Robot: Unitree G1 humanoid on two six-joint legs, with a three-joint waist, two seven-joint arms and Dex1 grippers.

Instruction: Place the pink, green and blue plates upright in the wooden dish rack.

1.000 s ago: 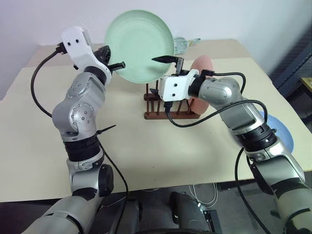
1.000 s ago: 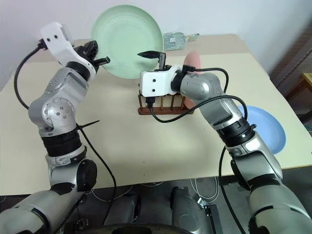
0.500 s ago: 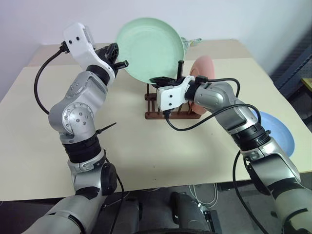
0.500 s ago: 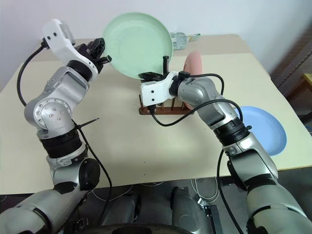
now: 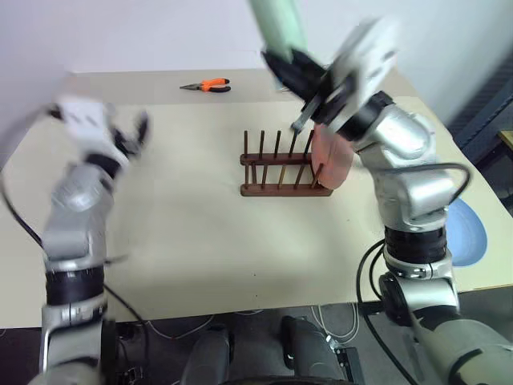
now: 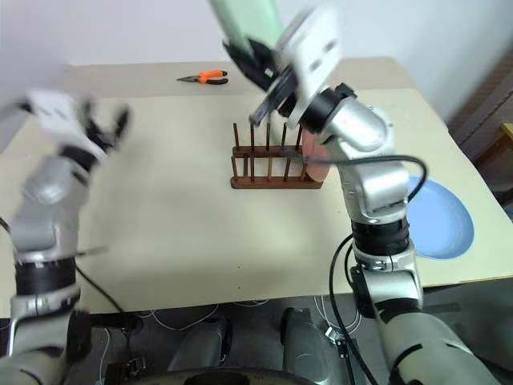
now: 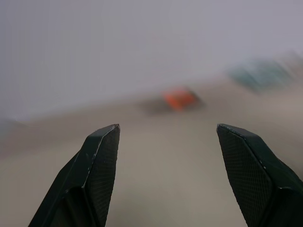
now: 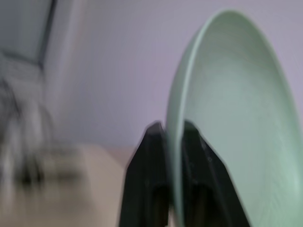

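My right gripper (image 5: pixel 287 66) is shut on the rim of the green plate (image 5: pixel 277 24), holding it high above the wooden dish rack (image 5: pixel 282 170), edge-on to the head views. In the right wrist view its fingers (image 8: pixel 151 156) pinch the green plate (image 8: pixel 236 118) at its edge. The pink plate (image 5: pixel 332 157) stands upright at the rack's right end. The blue plate (image 6: pixel 439 218) lies flat on the table's right side. My left gripper (image 5: pixel 128 135) hangs open and holds nothing, far left of the rack; its fingers (image 7: pixel 97 161) stand wide apart.
Orange-handled pliers (image 5: pixel 210 84) lie near the table's (image 5: pixel 200 233) far edge, left of the rack. The table's right edge runs just past the blue plate.
My left gripper let go of the green plate, opened, and dropped down to the left. My right gripper shut on the plate's rim, then lifted it and rolled it edge-on.
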